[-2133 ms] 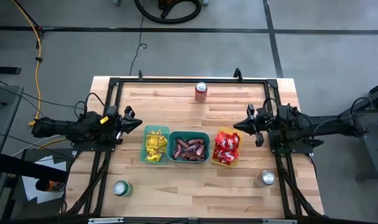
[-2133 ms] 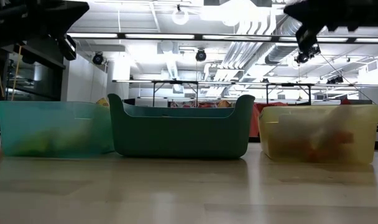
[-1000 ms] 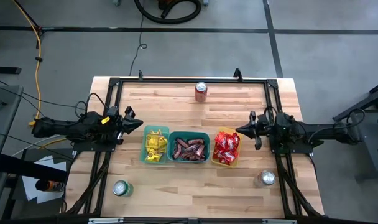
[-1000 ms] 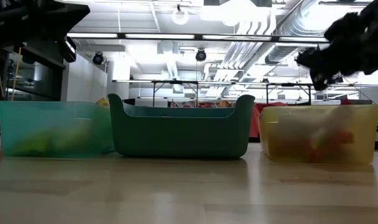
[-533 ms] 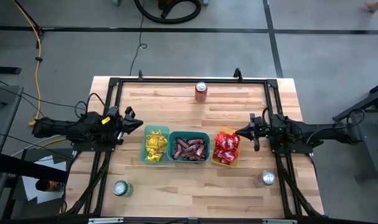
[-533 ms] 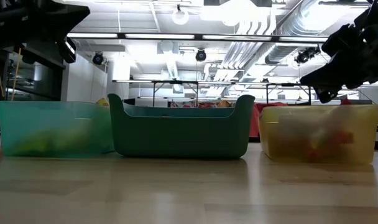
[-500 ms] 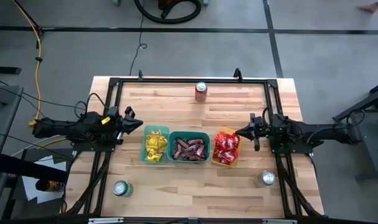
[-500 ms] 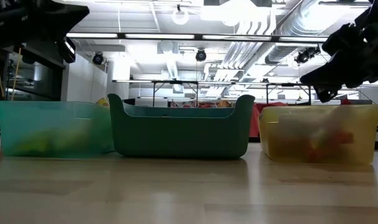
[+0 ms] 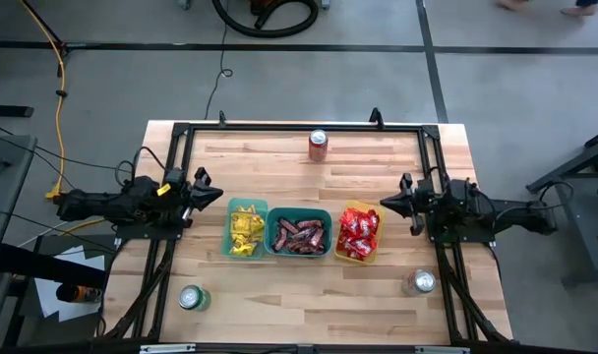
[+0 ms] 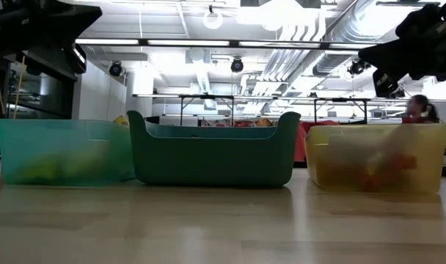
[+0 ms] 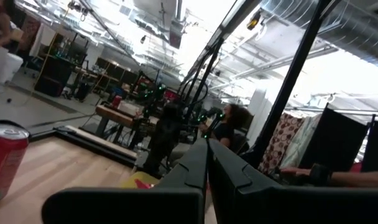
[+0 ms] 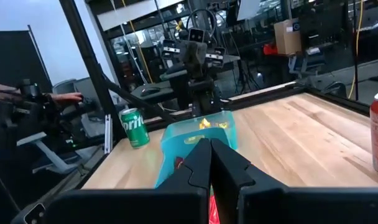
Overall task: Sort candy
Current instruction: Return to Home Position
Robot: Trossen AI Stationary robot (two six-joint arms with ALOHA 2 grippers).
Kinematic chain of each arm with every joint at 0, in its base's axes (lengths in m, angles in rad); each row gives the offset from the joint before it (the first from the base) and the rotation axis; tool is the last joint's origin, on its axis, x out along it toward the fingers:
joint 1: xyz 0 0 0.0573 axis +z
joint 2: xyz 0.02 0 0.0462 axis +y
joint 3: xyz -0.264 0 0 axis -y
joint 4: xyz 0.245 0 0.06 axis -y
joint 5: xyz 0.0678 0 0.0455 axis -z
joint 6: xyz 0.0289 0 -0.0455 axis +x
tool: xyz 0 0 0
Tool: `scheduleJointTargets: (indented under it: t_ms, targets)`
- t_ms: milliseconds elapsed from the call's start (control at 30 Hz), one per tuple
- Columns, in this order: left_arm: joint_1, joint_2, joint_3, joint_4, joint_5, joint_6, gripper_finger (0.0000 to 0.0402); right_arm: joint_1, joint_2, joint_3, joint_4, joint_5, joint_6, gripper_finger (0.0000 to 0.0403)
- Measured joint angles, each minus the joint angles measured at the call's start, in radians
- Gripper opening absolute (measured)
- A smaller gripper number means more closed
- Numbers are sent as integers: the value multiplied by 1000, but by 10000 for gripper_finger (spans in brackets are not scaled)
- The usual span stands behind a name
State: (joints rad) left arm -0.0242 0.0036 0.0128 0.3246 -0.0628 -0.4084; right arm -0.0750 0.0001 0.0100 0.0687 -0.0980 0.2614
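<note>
The candy lies sorted in three bins in a row at the table's middle. Yellow packets (image 9: pixel 244 228) fill the light teal bin (image 9: pixel 230 236), brown bars (image 9: pixel 299 234) the dark teal bin (image 9: pixel 326 218), and red packets (image 9: pixel 358 232) the yellow bin (image 9: pixel 342 258). My left gripper (image 9: pixel 222 196) hangs shut left of the row, pointing at it and holding nothing; its joined fingers (image 11: pixel 199 163) show in the left wrist view. My right gripper (image 9: pixel 384 204) hangs shut just right of the yellow bin, also with nothing in it, its fingers (image 12: pixel 200 157) pressed together.
A red can (image 9: pixel 319 145) stands at the far edge, a green can (image 9: pixel 191 297) at the near left and a silver can (image 9: pixel 421 282) at the near right. A black frame (image 9: pixel 279 128) runs round the table. People show in the room beyond.
My right gripper has drawn back a little toward the table's right edge and come down beside the yellow bin, staying shut. The bins and candy have not moved.
</note>
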Motion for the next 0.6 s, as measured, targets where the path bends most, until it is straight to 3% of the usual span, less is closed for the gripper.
scheduleJointTargets:
  t_ms: [600]
  targets:
    - [-3,0,0,-15,1,0,0,0,18,0,-41,1,0,0]
